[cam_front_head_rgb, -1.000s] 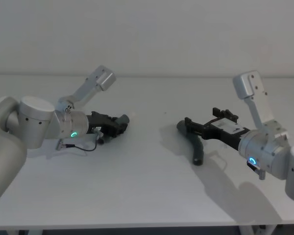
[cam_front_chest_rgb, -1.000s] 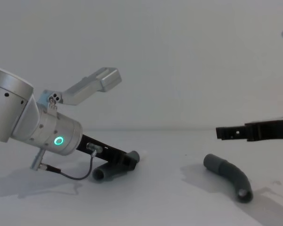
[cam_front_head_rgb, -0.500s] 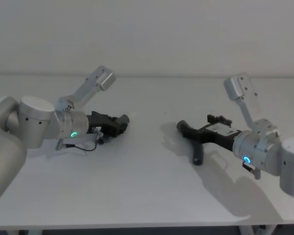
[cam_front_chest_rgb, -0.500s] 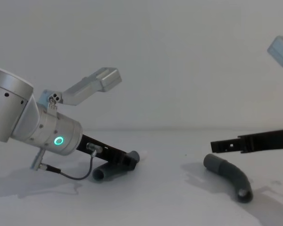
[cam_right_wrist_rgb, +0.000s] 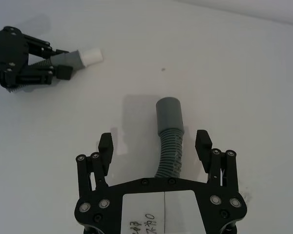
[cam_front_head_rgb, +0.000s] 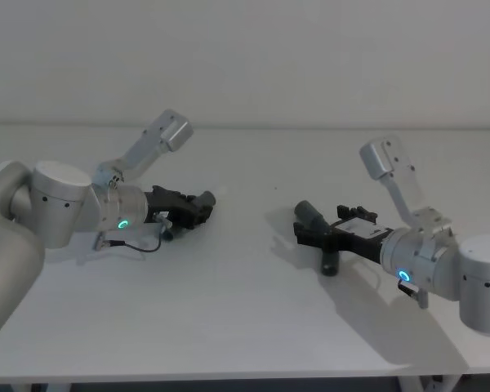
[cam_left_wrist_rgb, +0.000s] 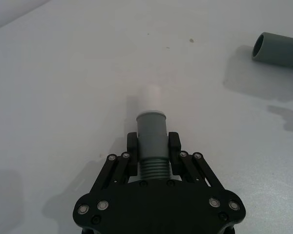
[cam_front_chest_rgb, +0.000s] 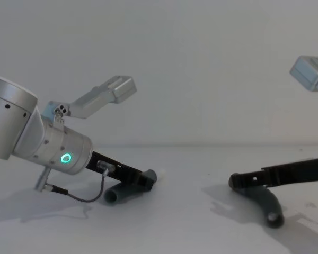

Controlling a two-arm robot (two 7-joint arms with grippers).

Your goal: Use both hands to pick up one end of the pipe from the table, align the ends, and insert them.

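Over on the left of the worktop [cam_front_head_rgb: 245, 318], the left hand [cam_front_head_rgb: 198, 208] is down low with its fingers clamped on one pipe piece [cam_left_wrist_rgb: 151, 139]. From the wrist camera the two fingers [cam_left_wrist_rgb: 174, 142] press against either side of the grey body, right where the ribbed section meets the smooth collar. The white stub [cam_left_wrist_rgb: 150, 99] sticks out of that collar, pointing away from the hand and towards the middle of the worktop. Seen from the side, the curved tail of this piece [cam_front_chest_rgb: 118, 194] hangs below the hand and appears to rest on the surface.

The right hand [cam_front_head_rgb: 309, 233] is on the right side, reaching in low towards the centre. It is wide open, its fingers [cam_right_wrist_rgb: 105, 145] standing apart on either side of the second pipe piece [cam_right_wrist_rgb: 169, 131] and touching neither flank. That piece lies flat on the worktop, its ribbed middle between the open fingers and its smooth collar [cam_right_wrist_rgb: 169, 114] poking out beyond the fingertips, facing the far left. Its bent tail [cam_front_head_rgb: 330, 261] curls out towards the near edge, beneath the hand.

The two pipe pieces are well apart, with bare white surface between them.
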